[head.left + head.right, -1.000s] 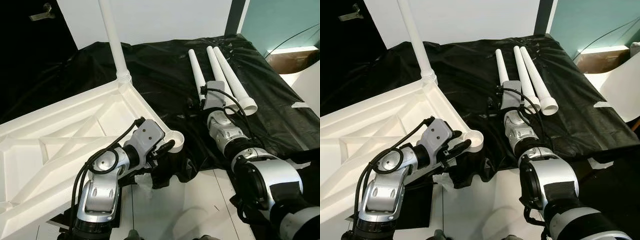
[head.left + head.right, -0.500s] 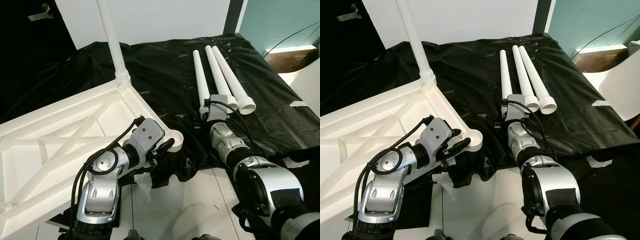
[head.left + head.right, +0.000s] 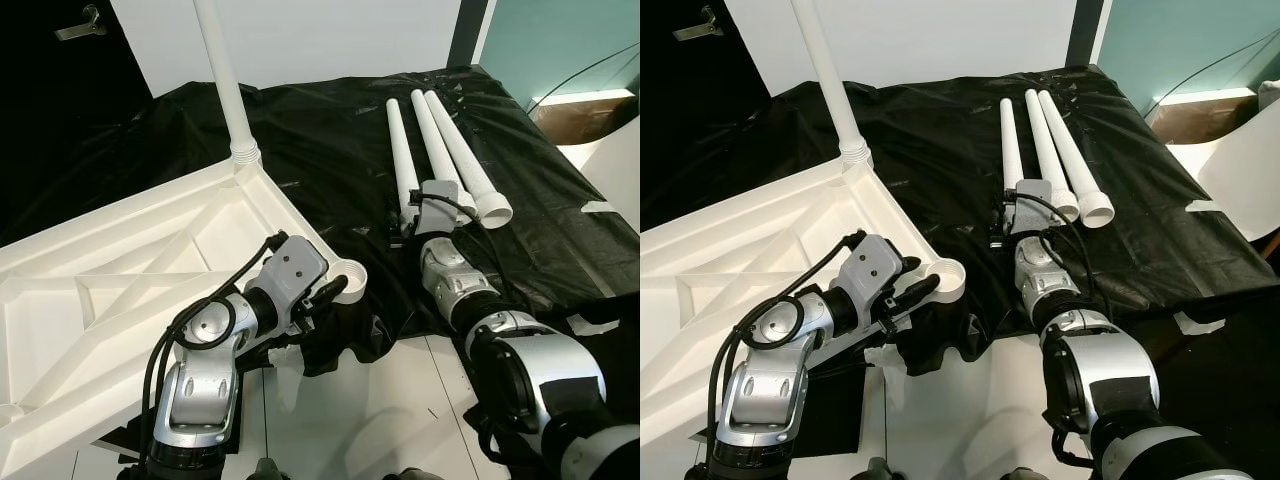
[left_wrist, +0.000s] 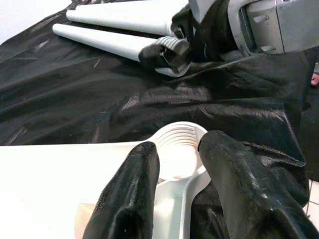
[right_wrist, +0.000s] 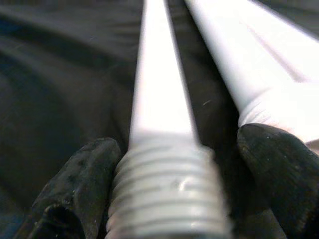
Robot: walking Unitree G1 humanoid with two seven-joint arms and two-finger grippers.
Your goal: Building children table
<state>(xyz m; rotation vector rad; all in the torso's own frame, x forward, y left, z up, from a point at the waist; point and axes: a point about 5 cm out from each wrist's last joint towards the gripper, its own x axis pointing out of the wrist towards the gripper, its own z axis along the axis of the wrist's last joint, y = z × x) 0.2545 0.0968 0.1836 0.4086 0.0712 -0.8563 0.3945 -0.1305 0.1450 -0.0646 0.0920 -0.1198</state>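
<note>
The white table top (image 3: 130,270) lies upside down at the left, with one white leg (image 3: 222,75) standing upright in its far corner. My left gripper (image 4: 178,144) is open around the near corner by the empty round socket (image 3: 352,279), one finger on the top and one outside its edge. Three loose white legs lie side by side on the black sheet (image 3: 330,150). My right gripper (image 5: 169,164) is open, its fingers either side of the threaded end of the leftmost leg (image 3: 400,145), which rests on the sheet.
The other two legs (image 3: 445,140) lie close on the right of the one between my fingers. White floor tiles (image 3: 350,420) show in front of the sheet. A brown box (image 3: 580,120) and a white curved object (image 3: 615,160) stand at the right edge.
My right gripper drew back from the leg ends, then edged forward again onto the leftmost leg's threaded end. The left gripper has stayed at the table corner.
</note>
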